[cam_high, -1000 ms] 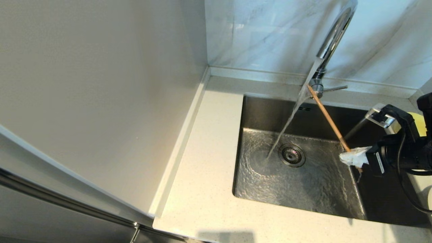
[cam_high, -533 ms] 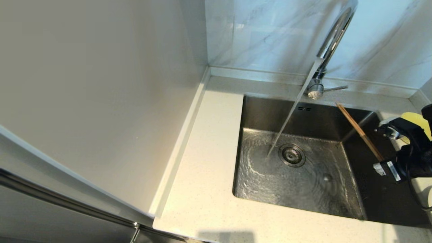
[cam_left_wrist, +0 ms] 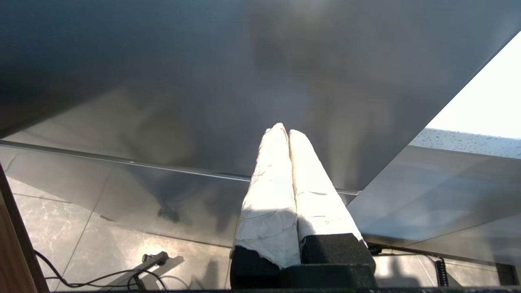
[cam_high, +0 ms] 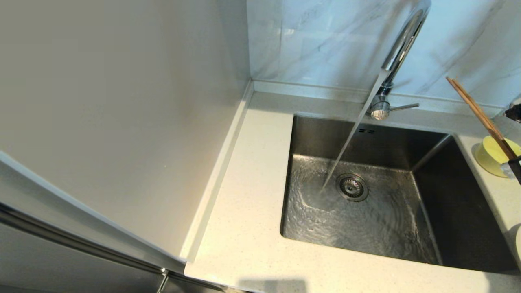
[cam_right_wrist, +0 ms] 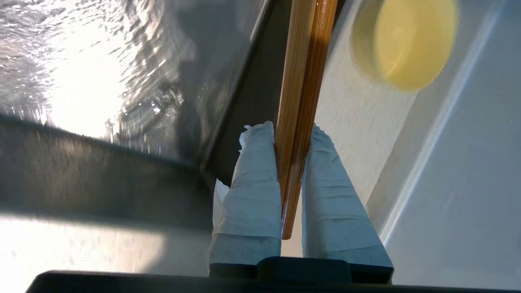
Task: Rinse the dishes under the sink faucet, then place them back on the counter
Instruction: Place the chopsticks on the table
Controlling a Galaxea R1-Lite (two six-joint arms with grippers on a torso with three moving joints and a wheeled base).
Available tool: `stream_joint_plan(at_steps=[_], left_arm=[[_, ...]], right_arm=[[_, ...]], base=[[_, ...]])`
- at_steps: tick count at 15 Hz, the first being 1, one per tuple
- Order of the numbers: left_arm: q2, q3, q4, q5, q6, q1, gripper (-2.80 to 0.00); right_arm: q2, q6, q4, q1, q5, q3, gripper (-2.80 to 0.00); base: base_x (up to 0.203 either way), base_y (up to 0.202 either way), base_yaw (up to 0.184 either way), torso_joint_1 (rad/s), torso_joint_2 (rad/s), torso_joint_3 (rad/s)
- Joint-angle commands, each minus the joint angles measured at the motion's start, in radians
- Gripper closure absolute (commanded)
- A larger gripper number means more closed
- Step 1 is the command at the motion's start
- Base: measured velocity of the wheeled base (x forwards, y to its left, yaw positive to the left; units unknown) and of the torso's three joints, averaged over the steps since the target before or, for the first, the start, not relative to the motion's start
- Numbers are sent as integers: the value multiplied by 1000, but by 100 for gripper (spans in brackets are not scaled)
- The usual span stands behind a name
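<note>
Sink (cam_high: 447, 195) in counter (cam_high: 244, 228), faucet (cam_high: 382, 108) behind, bowl (cam_high: 490, 154) on counter to its right.

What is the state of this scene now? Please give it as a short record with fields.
water: running from the faucet into the sink
right gripper: shut on the chopsticks, above the counter right of the sink
bowl: on the counter, right of the sink
left gripper: shut, empty, parked away from the sink
</note>
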State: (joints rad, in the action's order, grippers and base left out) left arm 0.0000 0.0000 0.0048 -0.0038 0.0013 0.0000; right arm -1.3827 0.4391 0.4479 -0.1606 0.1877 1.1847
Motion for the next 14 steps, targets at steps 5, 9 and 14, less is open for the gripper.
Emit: stream_joint_plan(at_steps=[5, 9, 14], left_arm=[[0, 0, 0, -1, 0, 0, 0], [0, 0, 0, 1, 0, 0, 0], [0, 0, 0, 1, 0, 0, 0]], right_arm=[[41, 29, -72, -13, 39, -355, 0], [36, 12, 128, -65, 48, 7, 0], [110, -26, 300, -226, 17, 128, 0]], base=[[0, 0, 0, 0, 0, 0], [0, 0, 0, 0, 0, 0], [0, 0, 0, 0, 0, 0]])
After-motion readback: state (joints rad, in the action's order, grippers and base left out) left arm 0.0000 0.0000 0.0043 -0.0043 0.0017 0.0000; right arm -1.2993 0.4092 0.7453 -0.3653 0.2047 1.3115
